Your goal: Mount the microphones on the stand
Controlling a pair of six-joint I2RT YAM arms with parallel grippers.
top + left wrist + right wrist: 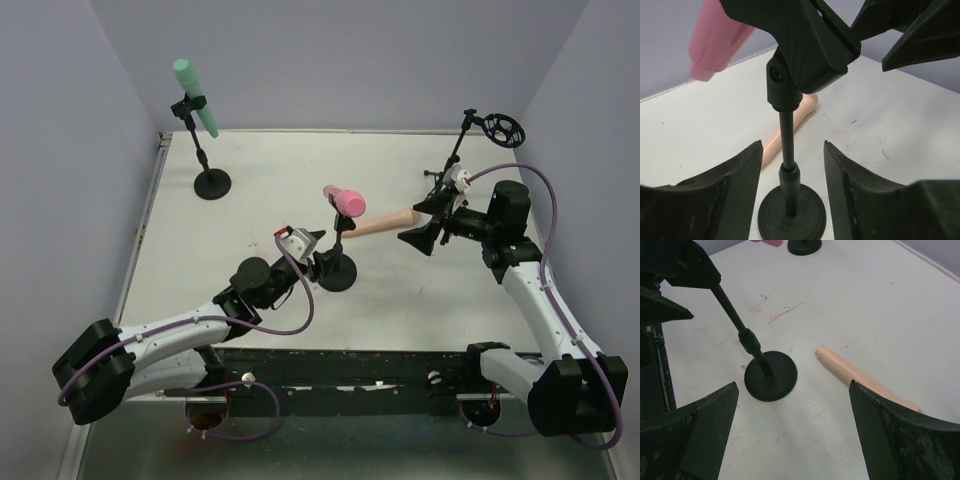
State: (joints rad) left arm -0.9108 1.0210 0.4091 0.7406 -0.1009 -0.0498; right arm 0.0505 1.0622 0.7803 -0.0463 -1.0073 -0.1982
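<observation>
The teal-green microphone (195, 95) sits clipped in the back-left stand (211, 183). The pink microphone (345, 199) sits in the clip of the middle stand (337, 272); it also shows in the left wrist view (717, 35). The peach-tan microphone (380, 224) lies flat on the table behind that stand, also in the right wrist view (860, 377). My left gripper (318, 260) is open, its jaws either side of the middle stand's pole (786, 140) without touching it. My right gripper (422, 222) is open and empty, over the peach microphone's right end.
A third stand (455, 160) at the back right carries an empty ring-shaped holder (503, 128). The middle stand's round base (771, 375) lies left of the peach microphone. Purple walls close the table on three sides.
</observation>
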